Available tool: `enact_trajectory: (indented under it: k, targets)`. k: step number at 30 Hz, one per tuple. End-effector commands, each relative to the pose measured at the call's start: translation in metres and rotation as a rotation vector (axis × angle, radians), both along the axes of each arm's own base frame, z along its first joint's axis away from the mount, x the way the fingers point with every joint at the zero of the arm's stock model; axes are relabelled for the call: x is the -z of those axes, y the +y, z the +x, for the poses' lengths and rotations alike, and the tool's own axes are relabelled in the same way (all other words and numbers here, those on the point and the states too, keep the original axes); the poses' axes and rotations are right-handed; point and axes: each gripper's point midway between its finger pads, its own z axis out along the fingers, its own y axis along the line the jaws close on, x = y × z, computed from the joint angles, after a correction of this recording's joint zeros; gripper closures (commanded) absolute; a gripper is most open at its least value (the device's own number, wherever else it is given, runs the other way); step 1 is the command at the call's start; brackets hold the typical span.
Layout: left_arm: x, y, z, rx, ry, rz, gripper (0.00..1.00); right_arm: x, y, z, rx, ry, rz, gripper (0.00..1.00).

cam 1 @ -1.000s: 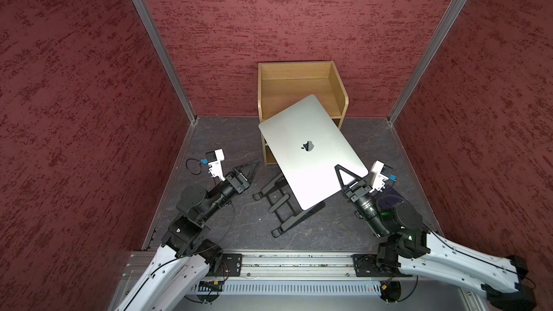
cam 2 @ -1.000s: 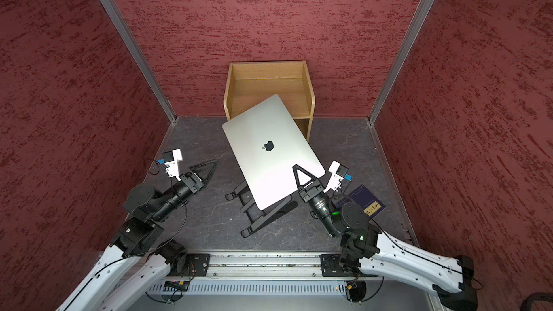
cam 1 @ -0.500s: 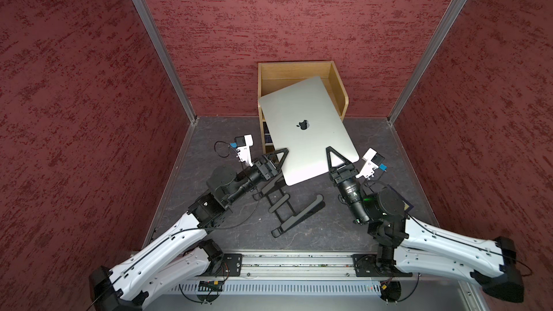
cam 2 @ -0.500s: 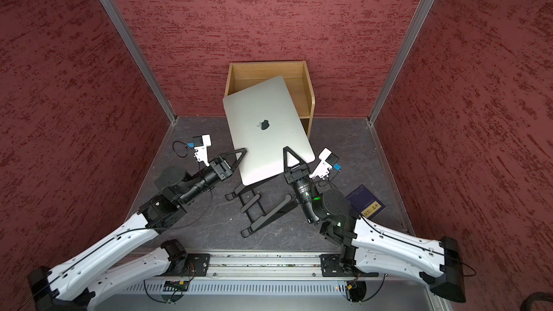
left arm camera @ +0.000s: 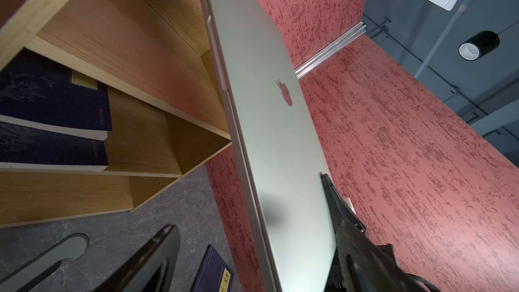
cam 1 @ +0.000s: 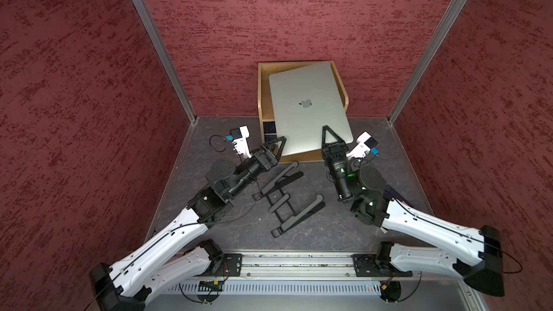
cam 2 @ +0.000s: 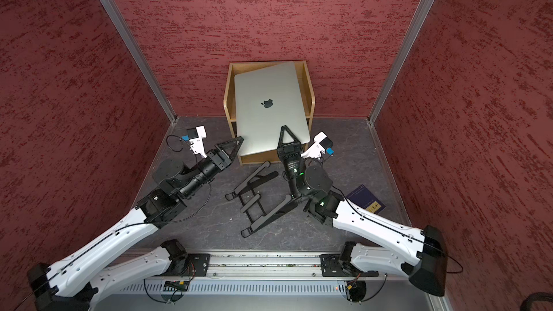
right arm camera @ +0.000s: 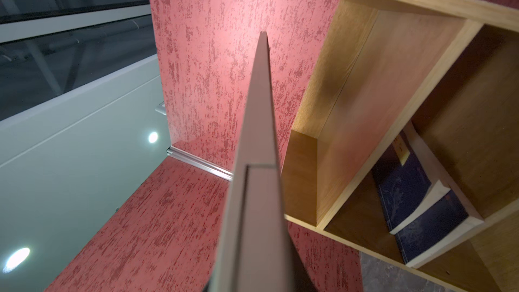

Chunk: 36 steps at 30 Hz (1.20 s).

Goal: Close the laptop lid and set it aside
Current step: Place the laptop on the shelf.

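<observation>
**Red-walled booth with a wooden shelf**

Rough red walls (cam 1: 284, 16) close three sides, joined by aluminium corner posts (cam 1: 155, 46). The tabletop (cam 1: 314, 234) is dark grey and stone-patterned. A light wooden shelf unit (cam 1: 264, 94) stands against the back wall, just ahead of both sets of jaws. Beyond the walls, the left wrist view shows a black cylindrical ceiling lamp (left arm camera: 477, 46), and round lights (right arm camera: 153, 137) glow in the right wrist view.

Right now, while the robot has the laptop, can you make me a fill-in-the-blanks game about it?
The right gripper holds the laptop with its lid ___.
The mark on the lid is shaped like an ___.
The black stand on the table has ___ on it.
The books in the wooden shelf are dark ___.
Missing words: closed, apple, nothing, blue.
</observation>
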Motion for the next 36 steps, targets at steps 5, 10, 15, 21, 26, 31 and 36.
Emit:
enact_trajectory:
  k: [5, 10, 15, 21, 26, 31, 36]
  targets:
    - [-0.007, 0.020, 0.007, -0.087, 0.009, 0.013, 0.08, -0.047, -0.019, 0.018, -0.007, -0.063, 0.278, 1.00]
    - [-0.003, 0.027, 0.008, -0.115, 0.021, 0.033, 0.09, -0.034, -0.010, 0.038, -0.005, -0.021, 0.303, 1.00]
    - [0.003, 0.036, 0.009, -0.147, 0.037, 0.049, 0.08, -0.019, -0.003, 0.058, 0.005, 0.036, 0.337, 1.00]
    - [0.009, 0.048, 0.010, -0.179, 0.054, 0.065, 0.08, -0.007, -0.003, 0.077, 0.024, 0.077, 0.363, 1.00]
    - [0.013, 0.052, 0.009, -0.184, 0.060, 0.067, 0.08, 0.004, -0.002, 0.093, 0.032, 0.112, 0.399, 1.00]
    - [0.012, 0.056, 0.008, -0.194, 0.061, 0.066, 0.07, 0.008, -0.003, 0.106, 0.042, 0.136, 0.410, 1.00]
    - [0.013, 0.058, 0.009, -0.201, 0.062, 0.068, 0.07, 0.011, -0.008, 0.114, 0.047, 0.146, 0.421, 1.00]
